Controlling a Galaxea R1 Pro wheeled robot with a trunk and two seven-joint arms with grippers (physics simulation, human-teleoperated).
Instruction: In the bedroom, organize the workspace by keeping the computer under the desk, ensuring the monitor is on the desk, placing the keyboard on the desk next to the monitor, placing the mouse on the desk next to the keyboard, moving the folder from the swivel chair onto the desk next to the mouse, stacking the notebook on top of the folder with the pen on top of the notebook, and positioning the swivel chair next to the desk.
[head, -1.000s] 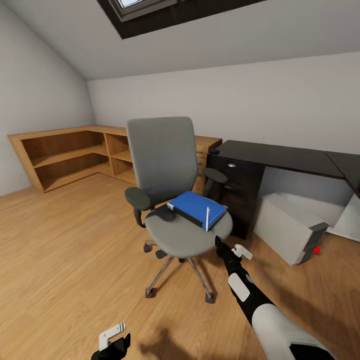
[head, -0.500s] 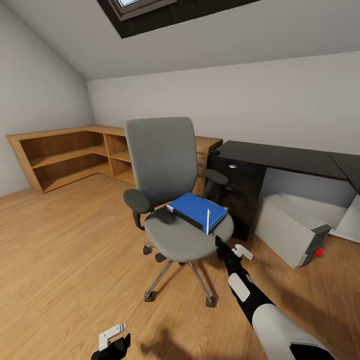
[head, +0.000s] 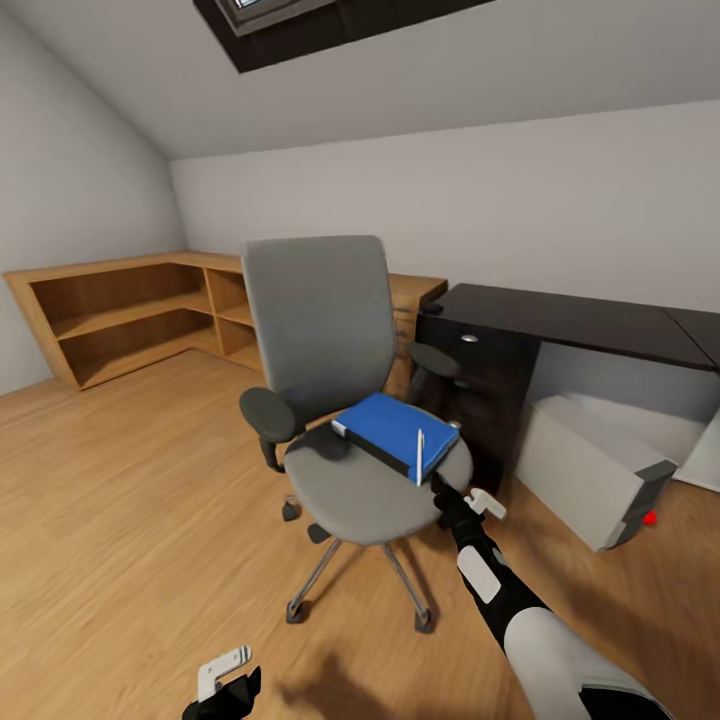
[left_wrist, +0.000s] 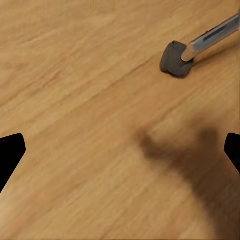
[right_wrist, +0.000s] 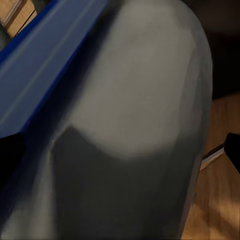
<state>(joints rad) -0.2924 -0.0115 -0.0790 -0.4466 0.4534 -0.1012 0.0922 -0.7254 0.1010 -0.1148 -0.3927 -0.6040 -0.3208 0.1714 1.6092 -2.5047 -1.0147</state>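
Observation:
The grey swivel chair (head: 318, 330) stands on the wood floor, left of the black desk (head: 575, 318). The blue folder (head: 388, 424) lies on its seat, and the white pen (head: 419, 443) rests on the folder's near corner. The pale computer (head: 585, 478) stands upright on the floor under the desk. My right gripper (head: 441, 489) is open at the seat's front right edge; in the right wrist view (right_wrist: 120, 150) it faces the seat (right_wrist: 140, 100) and the folder's edge (right_wrist: 35, 65). My left gripper (head: 226, 688) hangs low and open over bare floor (left_wrist: 120, 152). The monitor, keyboard, mouse and notebook are out of view.
A low wooden shelf unit (head: 130, 310) runs along the left and back walls behind the chair. The desk's dark drawers (head: 470, 390) have round silver knobs. A chair caster (left_wrist: 175, 59) lies ahead of the left gripper. A skylight (head: 270, 12) sits in the sloped ceiling.
The whole view has shifted as the camera moved a little closer. The chair seat and folder now sit nearer my right gripper. Both grippers stay open.

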